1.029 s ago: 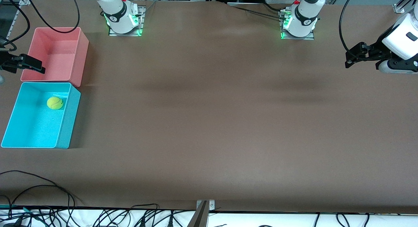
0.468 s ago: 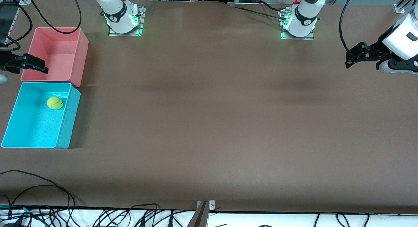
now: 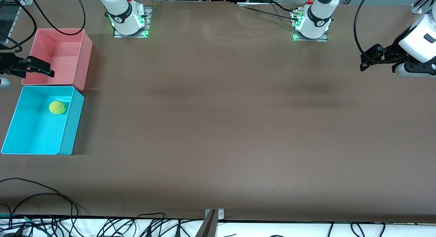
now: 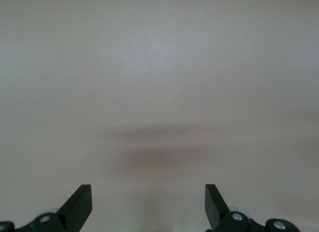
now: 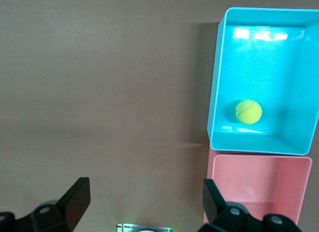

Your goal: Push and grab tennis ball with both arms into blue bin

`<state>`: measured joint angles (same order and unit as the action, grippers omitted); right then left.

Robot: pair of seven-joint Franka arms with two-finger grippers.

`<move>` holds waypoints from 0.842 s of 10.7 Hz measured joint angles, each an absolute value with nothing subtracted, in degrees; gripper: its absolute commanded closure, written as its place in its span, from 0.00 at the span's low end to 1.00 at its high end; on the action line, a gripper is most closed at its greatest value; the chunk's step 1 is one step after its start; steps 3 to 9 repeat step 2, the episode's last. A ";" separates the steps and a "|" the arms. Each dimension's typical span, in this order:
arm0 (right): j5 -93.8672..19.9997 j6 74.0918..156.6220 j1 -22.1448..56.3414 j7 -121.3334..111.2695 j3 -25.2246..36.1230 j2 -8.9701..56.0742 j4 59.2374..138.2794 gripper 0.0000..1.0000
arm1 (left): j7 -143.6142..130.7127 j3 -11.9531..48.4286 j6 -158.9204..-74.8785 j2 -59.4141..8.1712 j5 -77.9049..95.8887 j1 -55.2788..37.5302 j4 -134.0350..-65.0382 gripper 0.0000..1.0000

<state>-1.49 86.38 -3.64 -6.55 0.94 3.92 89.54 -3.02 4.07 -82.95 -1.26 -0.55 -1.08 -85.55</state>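
The yellow-green tennis ball point(image 3: 57, 107) point(image 5: 248, 112) lies inside the blue bin point(image 3: 72, 124) point(image 5: 215, 92), close to the wall that adjoins the pink bin. Nothing touches it. My right gripper point(image 3: 47, 69) point(image 5: 147, 199) hangs open and empty in the air over the pink bin's outer edge at the right arm's end of the table. At the left arm's end, my left gripper point(image 3: 366, 59) point(image 4: 148, 202) waits open and empty above bare brown table.
A pink bin point(image 3: 84, 56) point(image 5: 259, 184), empty, stands against the blue bin, farther from the front camera. The arm bases point(image 3: 129, 22) point(image 3: 311, 25) stand along the table's back edge. Loose cables point(image 3: 41, 196) lie at the front edge.
My right gripper has drifted a little toward the pink bin's middle. The ball, the bins and the left arm have not moved.
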 measured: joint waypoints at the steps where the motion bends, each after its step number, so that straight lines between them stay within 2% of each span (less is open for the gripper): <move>1: -1.64 86.38 -3.65 -6.56 0.94 3.95 89.54 0.00 | -3.02 4.07 -82.95 -1.26 -0.55 -1.08 -85.55 0.00; 9: -1.64 86.37 -3.68 -6.56 0.94 3.98 89.54 0.00 | -3.02 4.07 -82.95 -1.27 -0.55 -1.08 -85.55 0.00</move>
